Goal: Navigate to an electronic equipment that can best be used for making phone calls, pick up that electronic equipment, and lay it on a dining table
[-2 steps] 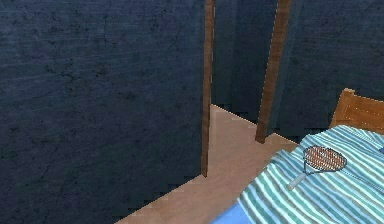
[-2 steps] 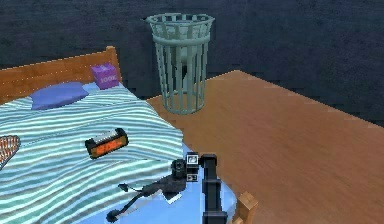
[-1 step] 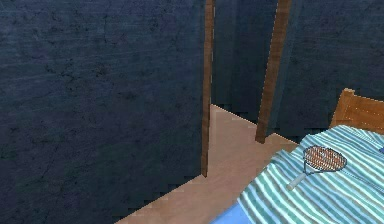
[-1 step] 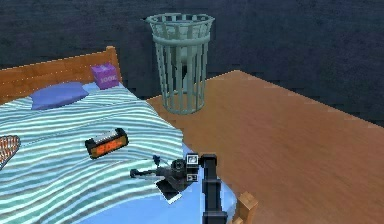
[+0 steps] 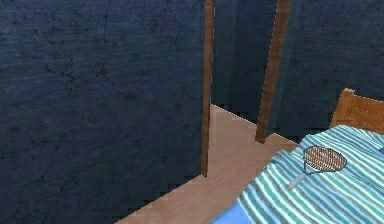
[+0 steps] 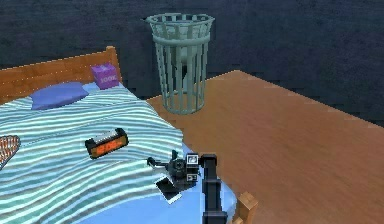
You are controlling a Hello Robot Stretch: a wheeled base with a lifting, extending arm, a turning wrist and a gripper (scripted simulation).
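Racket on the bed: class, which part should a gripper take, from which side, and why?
Probably the handle, from above: the racket lies flat on the striped bed, its round head too broad, while the thin handle sticks out toward the picture's lower left.

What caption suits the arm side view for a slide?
Pincer at the edge of a striped bed, green wire bin beyond.

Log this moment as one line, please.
gripper: at striped bed | nearby: small dark flat object on cover | holding: cannot tell
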